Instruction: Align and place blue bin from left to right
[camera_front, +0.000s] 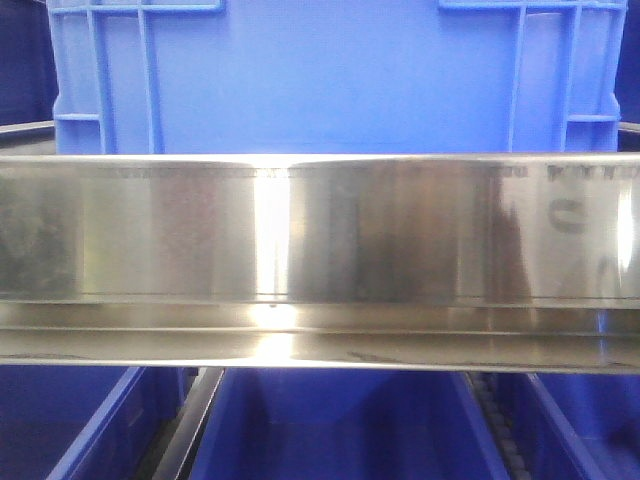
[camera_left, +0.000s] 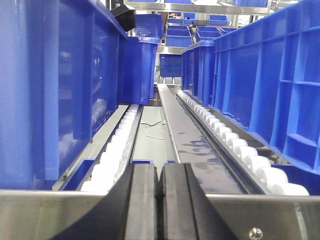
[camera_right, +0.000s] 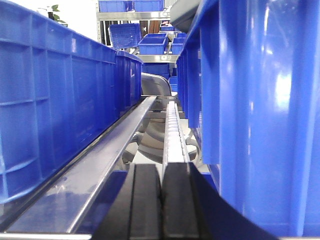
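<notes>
The blue bin (camera_front: 320, 80) fills the top of the front view, standing upright behind a steel rail, with smooth walls and ribbed corners. Neither gripper shows in that view. In the left wrist view my left gripper (camera_left: 159, 167) is shut on nothing, low in a lane between a near smooth blue wall (camera_left: 50, 85) on the left and a ribbed blue crate (camera_left: 270, 85) on the right. My right gripper (camera_right: 161, 166) is also shut and empty, between a ribbed crate (camera_right: 50, 110) on the left and a near smooth blue wall (camera_right: 265, 100) on the right. I cannot tell which of these walls belongs to the blue bin.
A shiny steel rail (camera_front: 320, 240) crosses the front view, with deeper-blue open bins (camera_front: 330, 430) below it. White roller tracks (camera_left: 225, 135) and a steel divider (camera_left: 185, 135) run away from the left gripper. A steel strip (camera_right: 100, 165) runs ahead on the right side. Shelves of blue bins (camera_right: 150, 42) stand behind.
</notes>
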